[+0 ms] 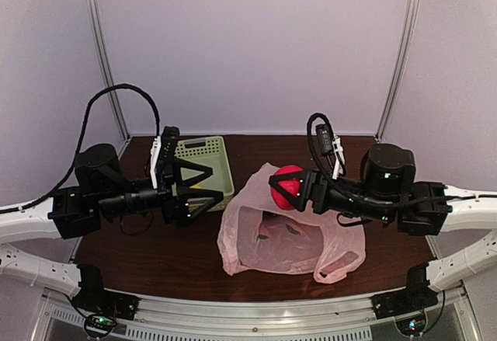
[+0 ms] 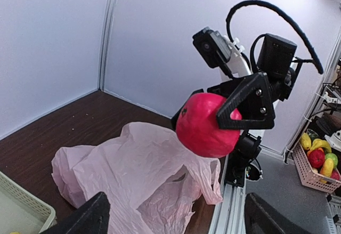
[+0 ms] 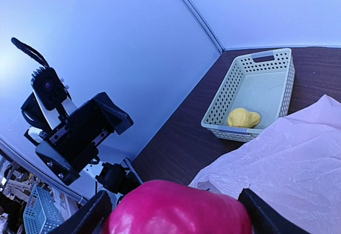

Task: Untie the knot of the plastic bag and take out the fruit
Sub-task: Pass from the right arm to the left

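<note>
bag (image 1: pixel 291 236): pink, crumpled on the table at centre, mouth gaping toward 6 o'clock; knot looks already undone; dark shapes faintly inside, contents not clear
right gripper (image 1: pixel 289 188): clamped on a red fruit (image 1: pixel 289 186), lifted clear above the bag's 12 o'clock edge; jaws spread wide around it, fruit filling the gap in the right wrist view
left gripper (image 1: pixel 203 186): jaws wide apart, nothing between them; hovering over the basket's 6 o'clock edge, pointing toward 3 o'clock
basket (image 1: pixel 220 148): pale green, slotted, at 10 o'clock from the bag and right beside it; one yellow fruit (image 3: pixel 243 118) lying in it, near the corner closest to the bag
step: taking-out stage, judged; one piece in the basket, red one in hand, not yet set down
next move: carry red fruit toward 9 o'clock, to the left gripper, and hand it over; left gripper moves in to take it
after that: back into the bag mouth for whatever remains; thin film may snag on the fingers
</note>
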You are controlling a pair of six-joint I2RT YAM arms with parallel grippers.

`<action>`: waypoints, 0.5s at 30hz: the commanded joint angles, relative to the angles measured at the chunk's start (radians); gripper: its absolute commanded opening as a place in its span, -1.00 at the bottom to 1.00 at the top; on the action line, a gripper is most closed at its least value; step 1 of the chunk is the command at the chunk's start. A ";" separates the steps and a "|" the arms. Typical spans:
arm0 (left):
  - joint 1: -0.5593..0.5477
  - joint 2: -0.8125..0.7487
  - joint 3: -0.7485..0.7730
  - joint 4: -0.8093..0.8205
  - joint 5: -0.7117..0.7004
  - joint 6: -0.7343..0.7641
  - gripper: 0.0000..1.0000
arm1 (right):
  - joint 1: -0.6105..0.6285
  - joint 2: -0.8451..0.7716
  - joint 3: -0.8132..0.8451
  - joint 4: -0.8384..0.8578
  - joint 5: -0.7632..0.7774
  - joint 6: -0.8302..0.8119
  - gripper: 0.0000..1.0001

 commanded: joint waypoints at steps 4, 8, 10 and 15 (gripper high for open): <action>-0.107 0.115 0.059 0.154 -0.092 0.142 0.86 | -0.006 0.044 0.083 0.059 -0.137 0.083 0.60; -0.117 0.189 0.102 0.179 -0.068 0.144 0.95 | -0.004 0.080 0.109 0.086 -0.200 0.090 0.60; -0.122 0.215 0.118 0.186 -0.070 0.144 0.95 | -0.002 0.096 0.121 0.086 -0.212 0.087 0.60; -0.125 0.253 0.133 0.207 -0.058 0.139 0.95 | 0.000 0.117 0.127 0.092 -0.231 0.089 0.60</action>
